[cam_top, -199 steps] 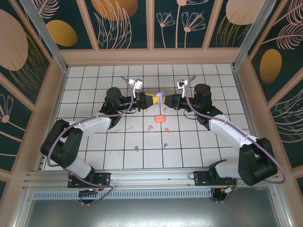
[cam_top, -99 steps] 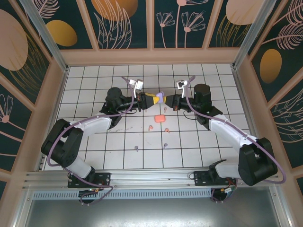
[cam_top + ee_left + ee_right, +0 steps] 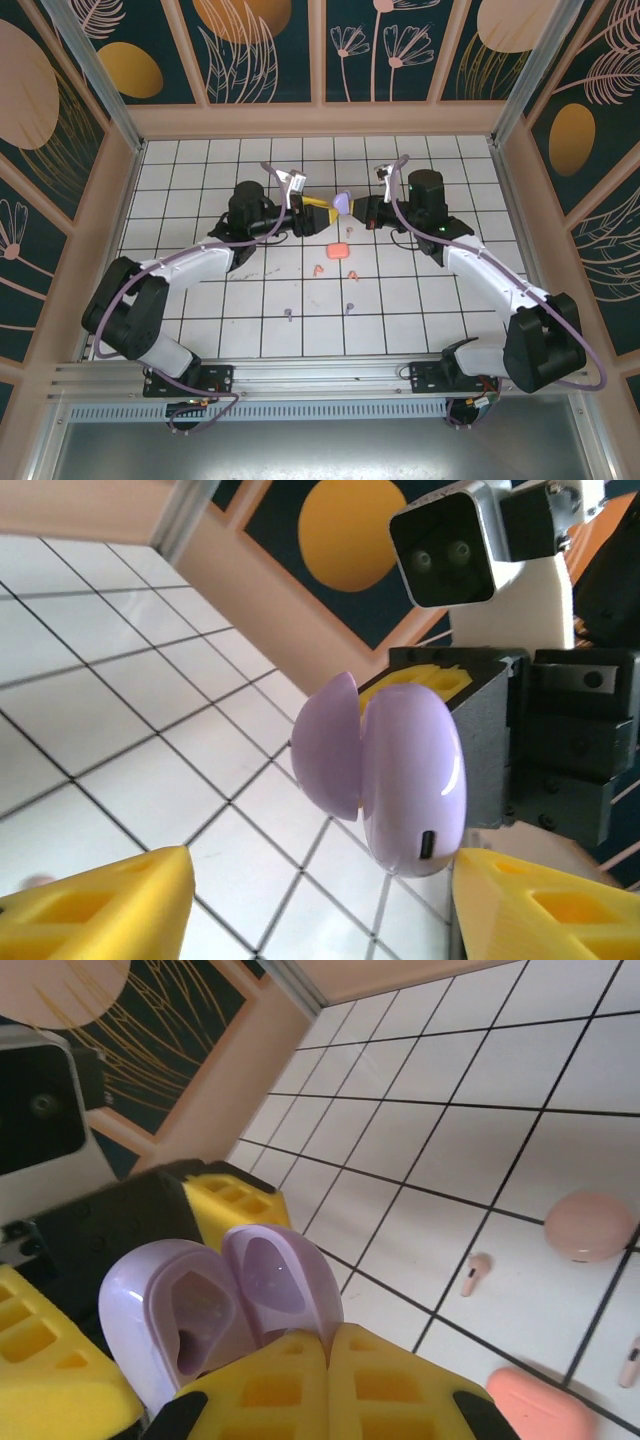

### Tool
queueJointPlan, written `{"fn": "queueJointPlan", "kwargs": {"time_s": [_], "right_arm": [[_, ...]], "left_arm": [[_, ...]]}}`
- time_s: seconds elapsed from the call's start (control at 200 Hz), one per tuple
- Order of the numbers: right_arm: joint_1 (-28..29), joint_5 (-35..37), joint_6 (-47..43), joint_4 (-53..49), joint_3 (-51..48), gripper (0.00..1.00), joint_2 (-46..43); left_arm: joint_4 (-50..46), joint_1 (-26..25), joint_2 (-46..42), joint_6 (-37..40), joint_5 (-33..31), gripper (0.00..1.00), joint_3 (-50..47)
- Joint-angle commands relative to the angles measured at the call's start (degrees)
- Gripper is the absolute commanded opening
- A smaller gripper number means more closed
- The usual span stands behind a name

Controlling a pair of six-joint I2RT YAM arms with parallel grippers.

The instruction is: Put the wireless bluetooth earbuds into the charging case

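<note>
No writing, label, brand mark, number or sign can be read in any of the views.
</note>
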Motion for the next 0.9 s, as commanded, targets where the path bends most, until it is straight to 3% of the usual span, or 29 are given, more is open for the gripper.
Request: {"fn": "queueJointPlan", "kwargs": {"time_s": [0.0,0.25,0.415,0.611,0.896], "right_arm": [[-0.43,3.87,-7.2,-7.43,4.06,0.0,-0.28],[-0.31,10.71,-18.49,-16.67,8.81,0.0,1.3],[-0.23,12.01,-23.12,-18.65,10.05,0.0,1.7],[-0.16,9.88,-24.84,-19.79,11.07,0.0,1.94],[2.6,8.81,-25.0,-20.01,11.34,0.0,3.06]], "left_arm": [[-14.19,1.41,-4.14,11.25,-2.04,0.75,5.15],[-38.6,2.06,-0.58,26.08,1.37,0.8,19.04],[-49.79,2.04,4.16,31.95,5.02,0.75,26.35],[-59.5,2.0,8.82,37.32,9.62,0.66,33.46],[-66.56,2.02,14.19,40.61,14.4,0.64,40.38]]}}
